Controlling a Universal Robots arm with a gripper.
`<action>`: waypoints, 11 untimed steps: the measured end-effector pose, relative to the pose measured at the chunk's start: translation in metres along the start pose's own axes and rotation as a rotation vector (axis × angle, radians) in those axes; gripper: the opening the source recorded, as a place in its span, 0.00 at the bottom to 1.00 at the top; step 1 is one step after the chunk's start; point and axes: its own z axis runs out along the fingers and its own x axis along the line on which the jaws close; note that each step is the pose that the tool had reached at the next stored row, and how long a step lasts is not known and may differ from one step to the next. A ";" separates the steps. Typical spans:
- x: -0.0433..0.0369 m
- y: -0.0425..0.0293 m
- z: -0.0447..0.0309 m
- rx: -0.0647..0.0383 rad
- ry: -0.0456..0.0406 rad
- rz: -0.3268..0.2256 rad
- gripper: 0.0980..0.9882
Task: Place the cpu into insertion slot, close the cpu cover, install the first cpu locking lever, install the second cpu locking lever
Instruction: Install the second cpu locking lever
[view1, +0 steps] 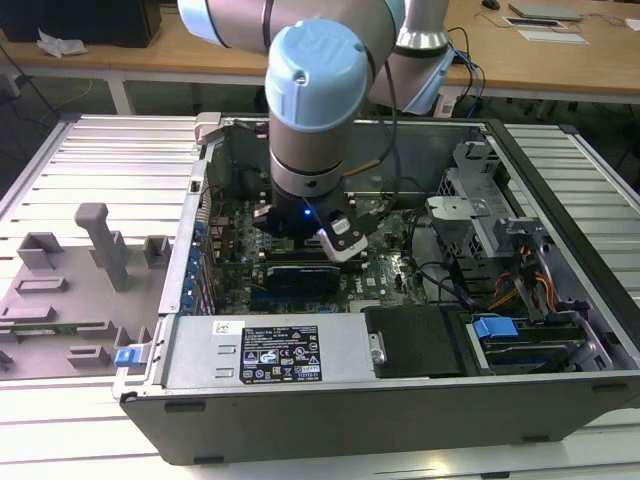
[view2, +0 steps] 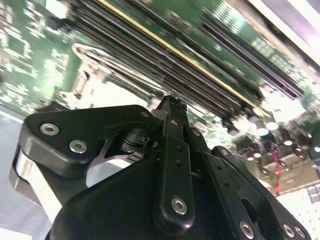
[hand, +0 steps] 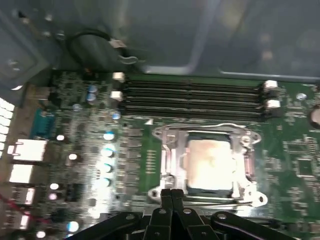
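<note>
above cpu cover (hand: 210, 165): open | memory slots (hand: 195, 100): close beside | case wall (hand: 165, 35): beyond

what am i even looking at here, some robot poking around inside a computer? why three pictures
Yes. The exterior view looks from outside at a robot arm reaching down into an open computer case that lies on a metal table. To that view's left sits a grey tray of fixtures.

The other two pictures come from cameras riding on the arm's wrist. Both show the black gripper, its fingers pressed together with nothing visible between them.

The first wrist view looks down on the green motherboard. The cpu, a pale square chip, already lies in the insertion slot, and the cpu cover, a silvery frame, sits closed around it. Behind it run long black memory slots. The gripper tips are just beside the socket's edge.
</note>
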 end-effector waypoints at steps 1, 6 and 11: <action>-0.0034 -0.0002 0.0000 0.000 0.0011 0.000 0.01; -0.0128 -0.0001 -0.0017 0.001 0.0062 0.003 0.01; -0.0147 0.0047 -0.0119 0.015 0.0050 0.008 0.01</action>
